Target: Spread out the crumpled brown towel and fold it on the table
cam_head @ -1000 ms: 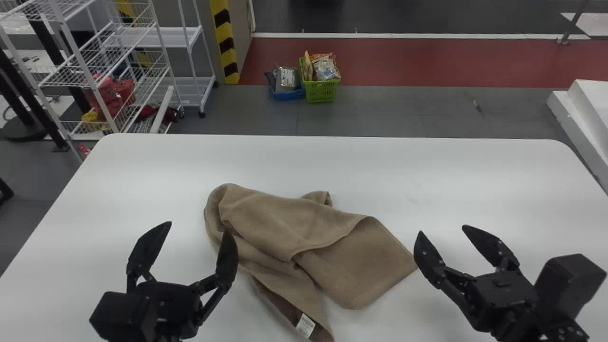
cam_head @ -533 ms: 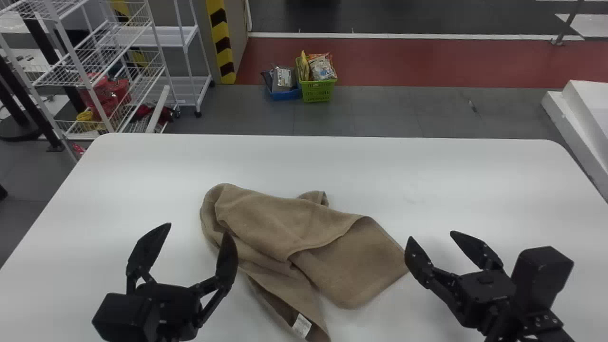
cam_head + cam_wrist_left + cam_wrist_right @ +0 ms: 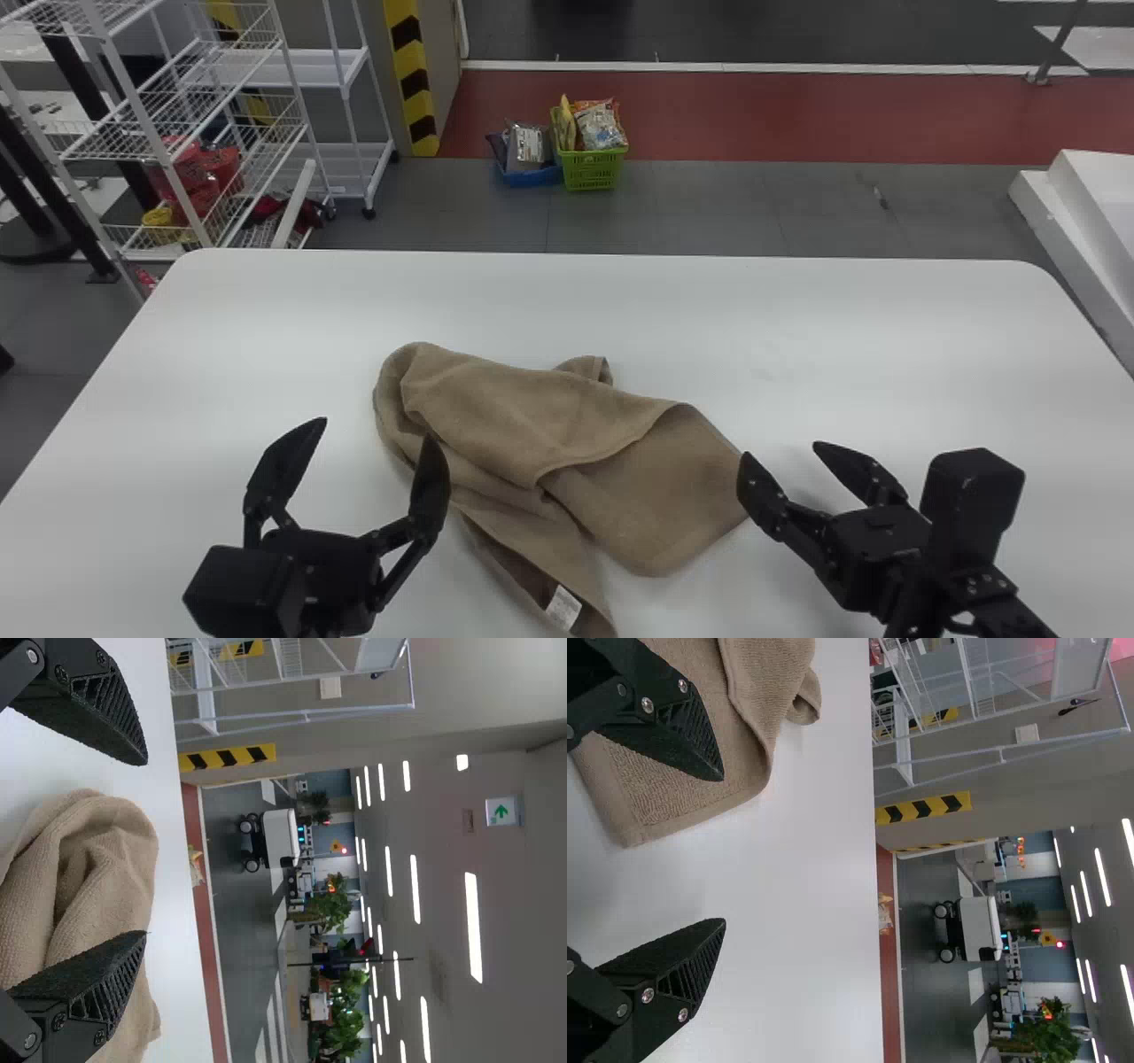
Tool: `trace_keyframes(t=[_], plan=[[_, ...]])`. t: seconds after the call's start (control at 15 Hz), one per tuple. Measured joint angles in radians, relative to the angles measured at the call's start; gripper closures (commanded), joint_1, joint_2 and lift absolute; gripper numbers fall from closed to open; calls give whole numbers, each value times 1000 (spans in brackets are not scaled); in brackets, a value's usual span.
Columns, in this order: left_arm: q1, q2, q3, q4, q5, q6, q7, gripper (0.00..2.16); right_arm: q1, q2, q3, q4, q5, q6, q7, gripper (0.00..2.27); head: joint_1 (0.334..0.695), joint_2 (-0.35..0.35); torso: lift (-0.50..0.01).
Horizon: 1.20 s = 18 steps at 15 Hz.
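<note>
Our right gripper (image 3: 783, 455) has shifted inward by the brown towel (image 3: 532, 416), spread and empty like our left gripper (image 3: 376, 431), probably to grasp it.

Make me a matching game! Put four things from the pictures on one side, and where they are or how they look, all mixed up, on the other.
Things:
1. Brown cloth towel
2. Small white rectangular label
3. Green plastic basket
4. Black right gripper

Places and looks:
A. On the grey floor, with packets in it
B. Jaws wide apart, with nothing between them
C. Rumpled on the white table with rounded corners
D. On the towel's end nearest the robot

Right pairs: 1-C, 2-D, 3-A, 4-B
</note>
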Motion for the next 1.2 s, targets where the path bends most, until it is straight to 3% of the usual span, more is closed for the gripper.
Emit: trace_keyframes(t=[0.67,1.0,1.2], plan=[[-7,7,-2,6,5,0,0,134,-15,0,24,0,16,86,16,542,695,58,-127],[-10,8,-2,7,2,3,0,134,-27,0,32,0,23,106,24,1126,695,64,-127],[-10,8,-2,7,0,5,0,134,-36,0,35,0,23,128,43,1298,695,72,-127]])
